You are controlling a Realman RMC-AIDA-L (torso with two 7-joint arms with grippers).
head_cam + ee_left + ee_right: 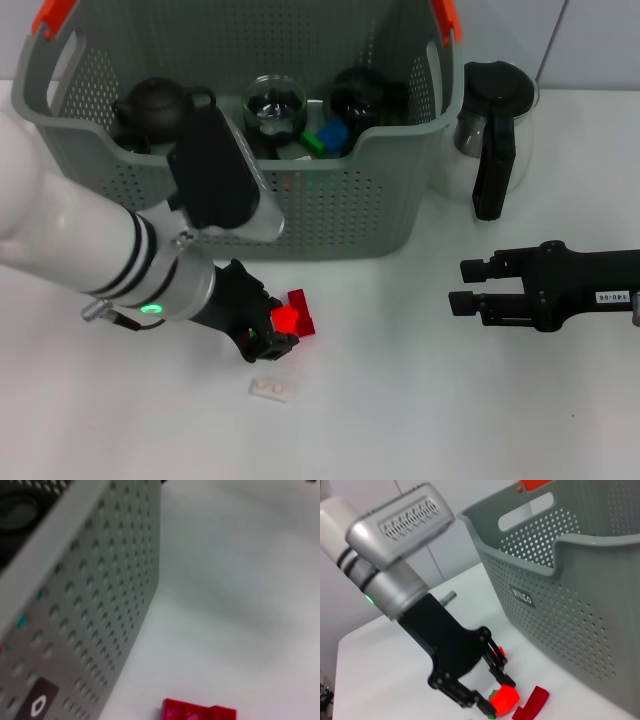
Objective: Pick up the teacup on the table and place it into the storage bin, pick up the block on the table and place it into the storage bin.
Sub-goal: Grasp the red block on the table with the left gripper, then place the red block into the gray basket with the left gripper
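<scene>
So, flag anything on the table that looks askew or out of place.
The red block lies skewed beside the left gripper, in front of the storage bin. A small clear piece sits loose nearby. Nothing looks spilled or damaged.

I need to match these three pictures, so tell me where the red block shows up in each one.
Head view: the red block lies on the table in front of the storage bin, at the left gripper.
Left wrist view: red block at the picture's bottom edge.
Right wrist view: red block near the bottom, beside the left gripper.
Shared landmark: the bin's perforated front wall with its black label.
</scene>
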